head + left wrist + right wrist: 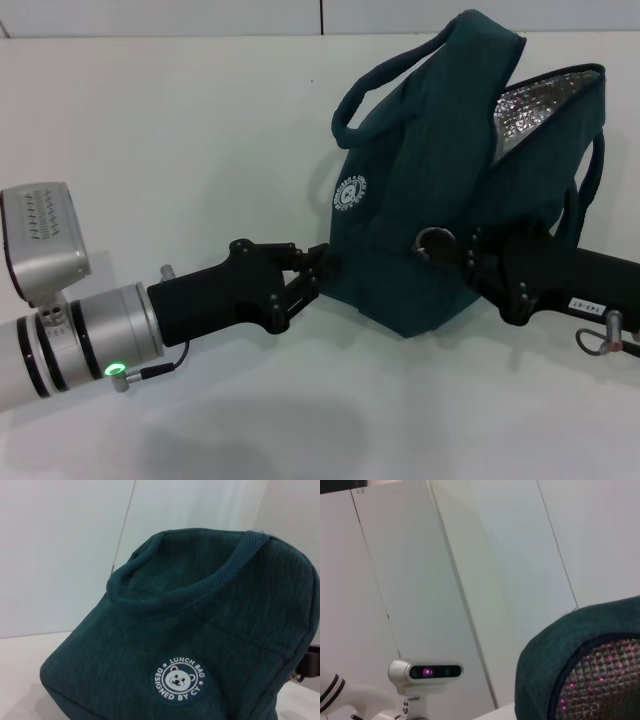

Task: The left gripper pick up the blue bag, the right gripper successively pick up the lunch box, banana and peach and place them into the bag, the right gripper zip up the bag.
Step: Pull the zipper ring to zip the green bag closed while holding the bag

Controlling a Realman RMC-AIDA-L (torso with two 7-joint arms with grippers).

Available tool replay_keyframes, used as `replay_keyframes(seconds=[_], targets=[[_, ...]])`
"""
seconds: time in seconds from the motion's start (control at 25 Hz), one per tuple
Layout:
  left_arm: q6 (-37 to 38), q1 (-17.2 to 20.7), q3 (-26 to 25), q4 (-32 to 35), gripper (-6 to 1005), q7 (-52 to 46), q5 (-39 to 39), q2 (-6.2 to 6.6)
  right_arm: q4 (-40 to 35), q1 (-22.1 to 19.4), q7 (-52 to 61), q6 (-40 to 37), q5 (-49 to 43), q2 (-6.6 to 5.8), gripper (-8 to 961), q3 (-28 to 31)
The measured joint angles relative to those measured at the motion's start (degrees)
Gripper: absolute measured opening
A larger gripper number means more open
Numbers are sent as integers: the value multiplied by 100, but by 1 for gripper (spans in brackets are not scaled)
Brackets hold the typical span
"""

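Teal fabric fills the middle of the head view: the blue bag (430,190) stands on the white tabletop (150,130), tipped a little, its mouth open toward the right so that the silvery quilted lining (545,105) shows. One carrying handle (400,85) arches over the left side, and a round white bear badge (350,193) sits on the near face. The left pincer (318,272) reaches in from the lower left, and its black fingers are still slightly open at the bag's lower left edge, closing on the cloth. The right pincer (462,252) comes in from the right against the bag's lower front, beside a small dark ring (435,243); its fingers are closed.

The left wrist view looks closely at the bag (200,630), with the handle (190,580) looped across it and the badge (180,680) reading LUNCH BAG. The right wrist view catches the bag's rim (560,645) and lining (605,680) against a white panelled wall (495,555).
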Motion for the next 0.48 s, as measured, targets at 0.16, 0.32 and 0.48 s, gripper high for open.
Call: replay_keyframes(seconds=[0.16, 0.32, 0.48], targets=[[-27, 14, 14, 0, 131, 0, -1, 0, 0, 0, 17, -108, 61, -16, 13, 0], [-75, 31, 17, 0, 116, 0, -1, 0, 0, -14, 17, -279, 159, -34, 13, 10], [-139, 31, 20, -11, 115, 0, 26, 0, -90, -93, 7, -408, 215, -35, 13, 19]])
